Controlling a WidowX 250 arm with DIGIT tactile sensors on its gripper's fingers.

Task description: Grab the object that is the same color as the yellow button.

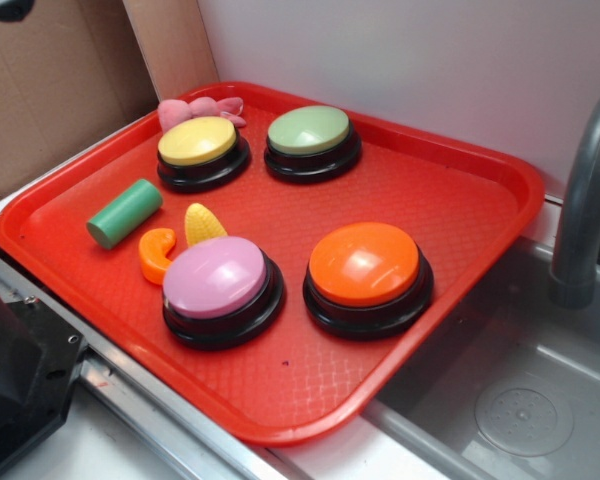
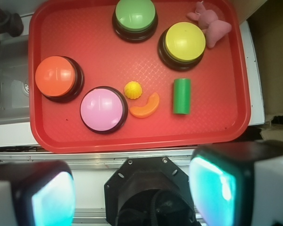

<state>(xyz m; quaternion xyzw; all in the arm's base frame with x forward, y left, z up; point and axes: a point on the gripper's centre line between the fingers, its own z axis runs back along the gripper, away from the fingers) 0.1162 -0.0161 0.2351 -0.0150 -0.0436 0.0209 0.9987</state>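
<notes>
The small yellow corn cob (image 1: pixel 204 222) lies on the red tray (image 1: pixel 450 190), between the orange C-shaped piece (image 1: pixel 156 255) and the pink button (image 1: pixel 221 287). In the wrist view the corn cob (image 2: pixel 133 90) sits just right of the pink button (image 2: pixel 103 109). The yellow button (image 1: pixel 199 148) stands at the tray's back left; it also shows in the wrist view (image 2: pixel 184 43). My gripper (image 2: pixel 132 197) is open and empty, high above the tray's near edge, with its two teal-padded fingers (image 2: pixel 52 200) wide apart. In the exterior view the gripper is out of frame.
A green cylinder (image 1: pixel 125 212), a green button (image 1: pixel 311 141), an orange button (image 1: pixel 367 275) and a pink plush toy (image 1: pixel 202 108) also sit on the tray. A grey sink (image 1: pixel 520 400) with a faucet (image 1: pixel 585 210) lies to the right. Cardboard (image 1: pixel 50 80) stands at the back left.
</notes>
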